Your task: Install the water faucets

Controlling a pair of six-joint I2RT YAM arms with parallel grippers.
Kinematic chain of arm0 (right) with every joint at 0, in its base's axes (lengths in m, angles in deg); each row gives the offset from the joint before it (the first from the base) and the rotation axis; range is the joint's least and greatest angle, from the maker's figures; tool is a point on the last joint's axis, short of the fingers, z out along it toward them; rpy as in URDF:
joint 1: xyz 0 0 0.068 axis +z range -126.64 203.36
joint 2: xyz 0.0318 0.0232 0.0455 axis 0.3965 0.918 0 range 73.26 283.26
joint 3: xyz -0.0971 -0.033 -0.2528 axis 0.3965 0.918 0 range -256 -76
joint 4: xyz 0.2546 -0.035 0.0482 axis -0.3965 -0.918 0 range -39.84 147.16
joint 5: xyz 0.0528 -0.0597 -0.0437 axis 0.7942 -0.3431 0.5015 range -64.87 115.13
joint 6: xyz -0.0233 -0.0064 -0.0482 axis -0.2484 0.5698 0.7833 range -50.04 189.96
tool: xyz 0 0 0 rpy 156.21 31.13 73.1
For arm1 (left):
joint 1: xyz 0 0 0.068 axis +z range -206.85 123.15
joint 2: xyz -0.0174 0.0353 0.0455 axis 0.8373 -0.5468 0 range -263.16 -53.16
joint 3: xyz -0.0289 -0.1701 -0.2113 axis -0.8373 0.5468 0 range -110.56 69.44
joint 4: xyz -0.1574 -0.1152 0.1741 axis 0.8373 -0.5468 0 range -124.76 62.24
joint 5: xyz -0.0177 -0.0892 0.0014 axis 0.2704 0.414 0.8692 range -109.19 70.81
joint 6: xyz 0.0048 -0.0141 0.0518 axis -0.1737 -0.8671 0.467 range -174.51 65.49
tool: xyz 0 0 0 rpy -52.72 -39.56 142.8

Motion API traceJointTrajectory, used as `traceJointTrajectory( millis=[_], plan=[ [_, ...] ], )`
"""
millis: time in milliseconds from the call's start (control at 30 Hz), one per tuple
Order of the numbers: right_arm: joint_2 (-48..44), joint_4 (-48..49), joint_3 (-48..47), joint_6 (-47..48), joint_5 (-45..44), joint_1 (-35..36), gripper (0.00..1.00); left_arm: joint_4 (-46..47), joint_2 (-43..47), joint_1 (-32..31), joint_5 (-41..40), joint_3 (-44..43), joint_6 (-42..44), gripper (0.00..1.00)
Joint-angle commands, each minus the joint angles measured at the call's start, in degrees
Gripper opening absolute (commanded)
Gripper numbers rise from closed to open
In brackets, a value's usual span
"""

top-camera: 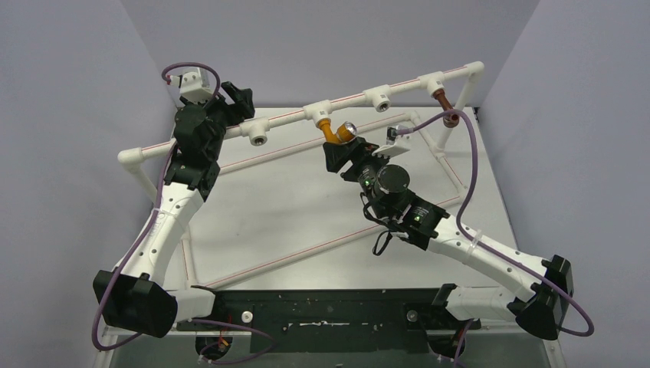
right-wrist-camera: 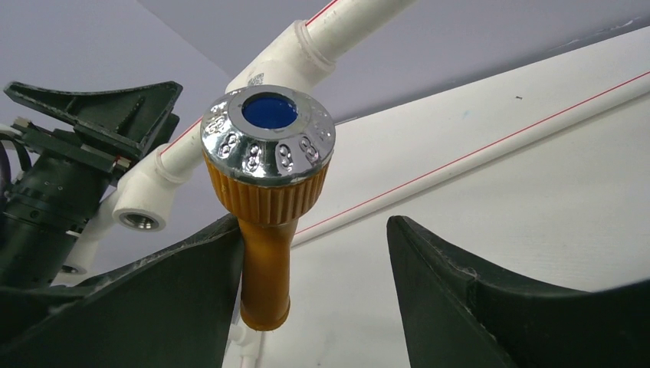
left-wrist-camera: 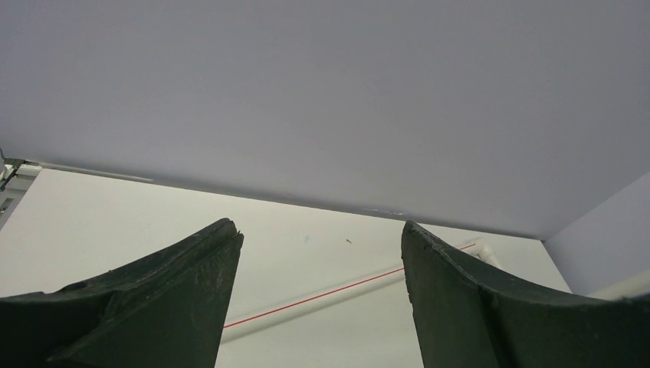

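Right pincer [right-wrist-camera: 313, 230] is standing spread around the orange-yellow faucet [right-wrist-camera: 264, 192], its ribbed collar and knurled round silver cap rising between the dark curved fingers [right-wrist-camera: 475, 307]. Beyond it, the white pipe frame [right-wrist-camera: 337, 34] is running over the pale matte bench [right-wrist-camera: 536, 192]. Off to its right, the reddish-brown faucet [top-camera: 443, 100] is hanging from that frame. Left pincer [left-wrist-camera: 318, 230] is gaping toward plain grey walls [left-wrist-camera: 306, 92].

We make out only embossed shapes like repeated 8s around the silver cap [right-wrist-camera: 268, 149] of the orange-yellow faucet [right-wrist-camera: 264, 222]; the stamp on the white tee [right-wrist-camera: 285, 55] is illegible.
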Motion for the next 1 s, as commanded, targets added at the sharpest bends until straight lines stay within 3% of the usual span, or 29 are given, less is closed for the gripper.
traceJointTrajectory(
  millis=[0, 233, 467, 567, 633, 967],
  plan=[
    [0.96, 6.4, -1.93, -6.02, -1.28, -0.89, 0.66, -31.2, -9.19, -3.71, 9.5, 9.06, 3.81, 0.74],
    [2.82, 9.94, -1.3, -9.96, -0.92, -1.11, 0.6, -31.29, -9.19, -3.7, 9.42, 8.95, 3.81, 0.74],
    [3.2, 14.46, 0.84, -14.41, -2.56, -1.47, 0.44, -31.28, -9.28, -3.69, 9.63, 9.0, 3.81, 0.74],
    [3.38, 15.52, 1.14, -15.84, -2.7, -1.49, 0.24, -31.33, -9.44, -3.73, 9.59, 9.0, 3.81, 0.74],
    [3.38, 16.62, 1.8, -17.16, -2.44, -1.49, 0.0, -31.29, -9.46, -3.7, 9.53, 9.02, 3.81, 0.74],
    [1.86, 21.26, 7.09, -33.02, -4.77, -1.56, 0.0, -31.24, -9.45, -3.75, 9.24, 9.03, 3.81, 0.74]
  ],
)
